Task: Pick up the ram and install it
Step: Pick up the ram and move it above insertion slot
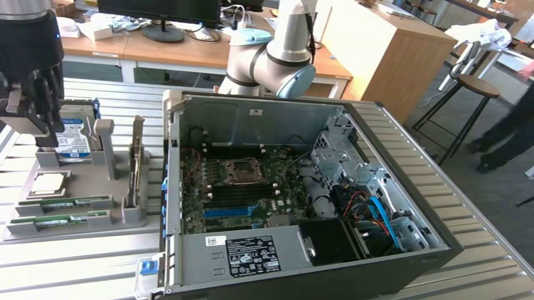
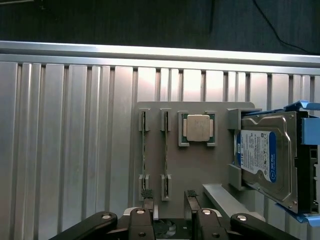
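Where the exterior view takes in the ribbed metal table (image 1: 75,275), we see a grey holder (image 1: 125,215) near the table's edge on the exterior view's left, just beside the open computer case (image 1: 250,119). The holder carries a hard drive (image 1: 77,139) standing on edge at its far end. A processor chip (image 1: 50,182) lies flat in a square pocket, and an upright expansion card (image 1: 136,165) stands along the edge next to the case. Two green sticks lie in slots at the near end: the ram (image 1: 62,203) just beside the chip, and a second stick (image 1: 60,220) by the near edge. The gripper (image 1: 34,125) hangs above the holder's near end, in line with the ram and apart from the hard drive. Inside the case we see the motherboard (image 1: 200,187) with its processor socket (image 1: 242,170) and a blue slot (image 1: 227,211), and a labelled power supply (image 1: 242,250) against the near wall.

From the wrist view we look down on the holder (image 2: 200,170). The ram (image 2: 165,150) and the second stick (image 2: 144,150) sit on edge in their brackets, side by side. The processor chip (image 2: 198,128) lies next to the ram, with the hard drive (image 2: 262,155) beyond it. The gripper (image 2: 169,202) has its fingers (image 2: 147,197) spread with nothing pinched, and the ram lines up with the gap.
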Available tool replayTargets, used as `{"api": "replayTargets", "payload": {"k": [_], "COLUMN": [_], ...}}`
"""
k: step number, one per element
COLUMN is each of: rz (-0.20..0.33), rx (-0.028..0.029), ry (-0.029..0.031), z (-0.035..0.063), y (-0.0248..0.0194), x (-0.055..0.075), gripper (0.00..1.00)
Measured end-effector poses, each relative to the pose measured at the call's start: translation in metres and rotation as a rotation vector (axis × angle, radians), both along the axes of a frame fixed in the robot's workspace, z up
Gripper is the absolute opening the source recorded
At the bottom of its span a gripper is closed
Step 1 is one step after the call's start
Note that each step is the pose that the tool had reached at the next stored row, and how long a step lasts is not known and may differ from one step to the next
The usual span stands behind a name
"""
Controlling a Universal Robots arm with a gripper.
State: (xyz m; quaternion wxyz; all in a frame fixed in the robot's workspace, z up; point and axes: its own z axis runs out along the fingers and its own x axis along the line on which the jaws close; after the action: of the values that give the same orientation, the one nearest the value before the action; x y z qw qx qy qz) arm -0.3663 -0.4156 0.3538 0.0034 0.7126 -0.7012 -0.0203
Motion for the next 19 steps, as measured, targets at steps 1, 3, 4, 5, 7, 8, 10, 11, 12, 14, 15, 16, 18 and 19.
{"api": "replayTargets", "payload": {"k": [1,3,4,5,7,8,10,11,12,14,15,16,18,19], "rz": [0.000,0.000,0.000,0.000,0.000,0.000,0.000,0.000,0.000,0.000,0.000,0.000,0.000,0.000], "rx": [0.0000,-0.0001,0.0000,0.0000,0.0000,0.0000,0.0000,0.0000,0.0000,0.0000,0.0000,0.0000,0.0000,0.0000], "ry": [-0.0001,0.0000,0.0000,0.0000,0.0000,0.0000,0.0000,0.0000,0.0000,0.0001,-0.0001,-0.0001,-0.0001,0.0000], "z": [-0.0008,-0.0021,-0.0028,-0.0036,-0.0051,-0.0059,-0.0077,-0.0086,-0.0095,-0.0113,-0.0123,-0.0132,-0.0151,-0.0162], "y": [0.0000,0.0000,0.0000,0.0000,0.0000,0.0000,0.0000,0.0000,0.0000,0.0000,0.0000,0.0000,0.0000,0.0000], "x": [0.000,0.000,0.000,0.000,0.000,0.000,0.000,0.000,0.000,0.000,0.000,0.000,0.000,0.000], "gripper": [0.37,0.37,0.37,0.37,0.37,0.37,0.37,0.37,0.37,0.37,0.37,0.37,0.37,0.37]}}
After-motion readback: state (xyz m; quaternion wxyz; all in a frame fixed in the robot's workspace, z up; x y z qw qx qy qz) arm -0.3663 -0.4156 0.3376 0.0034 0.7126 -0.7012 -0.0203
